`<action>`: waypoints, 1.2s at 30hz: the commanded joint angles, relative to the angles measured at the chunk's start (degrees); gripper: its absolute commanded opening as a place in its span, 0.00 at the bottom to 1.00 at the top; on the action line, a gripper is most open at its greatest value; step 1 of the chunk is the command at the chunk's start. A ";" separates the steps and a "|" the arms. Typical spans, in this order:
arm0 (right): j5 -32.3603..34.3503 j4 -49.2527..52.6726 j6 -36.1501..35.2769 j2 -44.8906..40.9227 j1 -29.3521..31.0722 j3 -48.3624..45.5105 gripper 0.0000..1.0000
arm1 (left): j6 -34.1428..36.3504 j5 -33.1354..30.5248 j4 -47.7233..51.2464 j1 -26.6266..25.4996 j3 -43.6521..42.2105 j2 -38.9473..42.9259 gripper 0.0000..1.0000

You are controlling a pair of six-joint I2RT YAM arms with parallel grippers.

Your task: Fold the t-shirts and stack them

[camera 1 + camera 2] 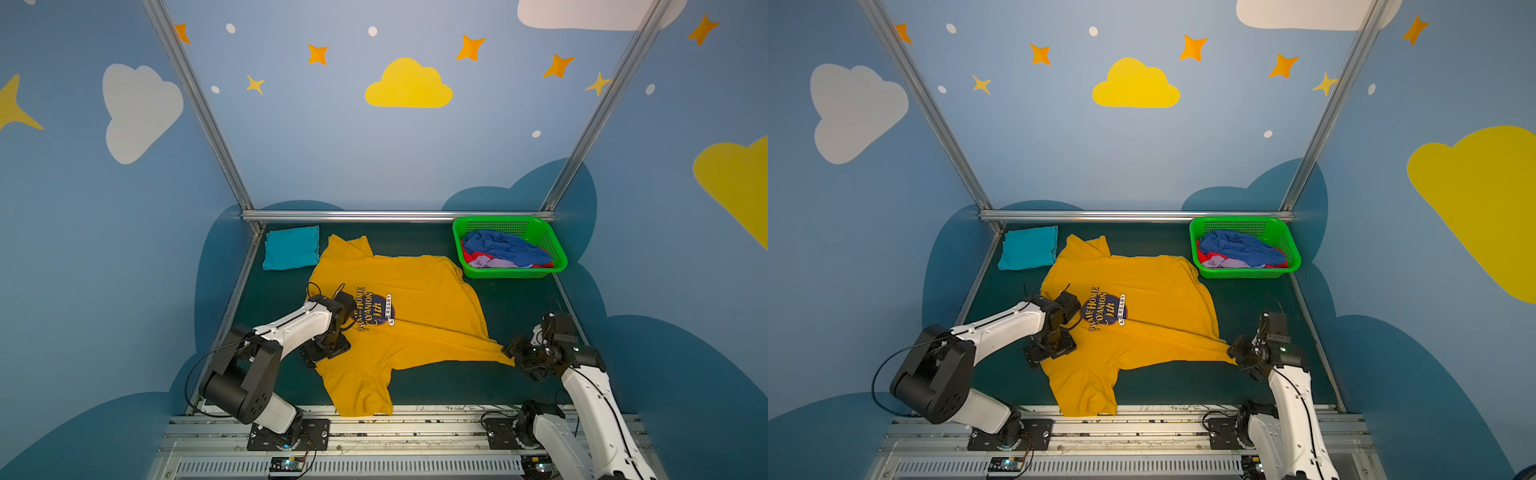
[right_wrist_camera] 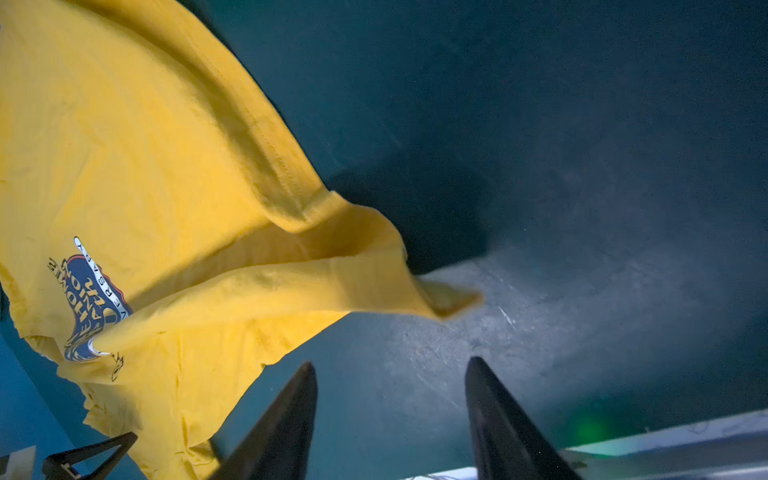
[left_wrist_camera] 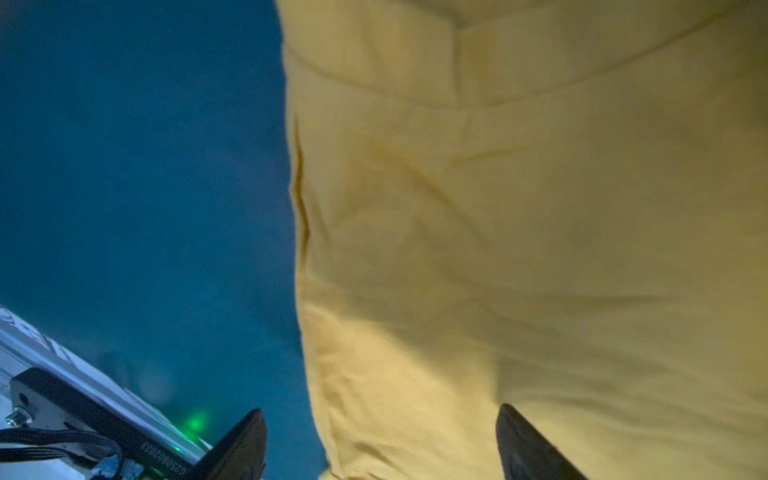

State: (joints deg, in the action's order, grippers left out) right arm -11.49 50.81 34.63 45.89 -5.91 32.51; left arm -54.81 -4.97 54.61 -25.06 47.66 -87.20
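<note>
The mustard-yellow t-shirt [image 1: 419, 291] [image 1: 1154, 286] lies spread print-up on the dark green mat, one sleeve hanging over the front rail. My left gripper [image 1: 326, 353] [image 3: 380, 409] is open and low over the shirt's left edge [image 3: 498, 208], one finger over mat and one over cloth. At the right, a stretched-out corner [image 2: 457, 299] of the yellow shirt [image 2: 145, 145] lies free just beyond my right gripper [image 1: 512, 353] [image 2: 390, 361], which is open with nothing between its fingers. A folded teal t-shirt [image 1: 291, 248] [image 1: 1029, 248] sits at the back left.
A green plastic basket [image 1: 511, 273] [image 1: 1246, 273] at the back right holds crumpled blue [image 1: 503, 247], red and lavender [image 1: 492, 262] t-shirts. Metal frame rails border the mat at the back and sides, and a slotted rail [image 1: 415, 432] runs along the front.
</note>
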 commanded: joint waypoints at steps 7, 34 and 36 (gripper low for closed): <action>7.27 1.64 -3.40 3.99 4.59 12.64 0.63 | 1.60 -0.49 -1.83 2.36 -2.45 -2.41 0.68; 12.71 -0.19 0.00 7.96 18.76 14.94 0.62 | 2.66 1.40 -1.95 11.17 -8.29 11.09 0.72; 12.72 0.08 -0.09 8.24 19.07 15.51 0.62 | 2.23 3.48 -5.48 9.90 -9.58 10.66 0.71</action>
State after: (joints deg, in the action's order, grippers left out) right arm 0.45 50.41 34.26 53.80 12.53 45.87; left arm -51.40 -4.54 52.88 -14.00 39.48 -76.42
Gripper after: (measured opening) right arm 0.624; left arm 0.715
